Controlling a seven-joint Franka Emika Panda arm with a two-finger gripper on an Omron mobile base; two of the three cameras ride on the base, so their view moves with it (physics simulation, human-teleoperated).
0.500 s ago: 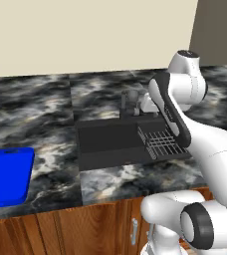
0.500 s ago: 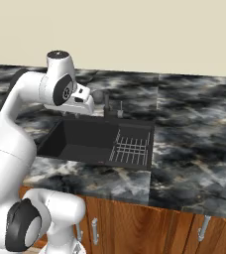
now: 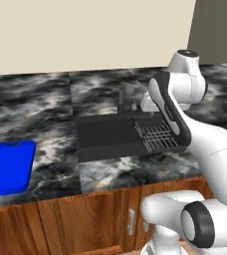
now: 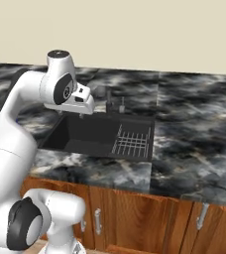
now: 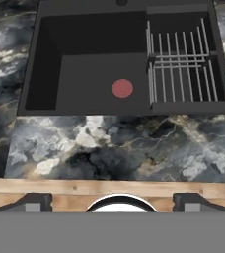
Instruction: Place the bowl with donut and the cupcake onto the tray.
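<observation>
The blue tray (image 3: 7, 167) sits on the dark marbled tabletop (image 3: 41, 107), well off to the left of the black sink (image 3: 110, 137). Nothing lies on the part of it I can see. In the right base view just a thin blue bit of it peeks out behind my arm. The bowl, the donut and the cupcake I cannot find from here, so I cannot say where they are.

The sink is the big thing in the middle. A wire rack (image 5: 183, 62) fills its right side, and a small red spot (image 5: 123, 88) sits on the sink floor beside the rack. A faucet (image 3: 127, 98) stands at the back edge of the sink.

My tool (image 5: 114, 203) hangs in front of the sink, looking down into it. Its two tips stand wide apart and hold nothing.

I think I am at the very start, looking for the food. Next I need to find the bowl, then bring the wide tool down over its rim.
</observation>
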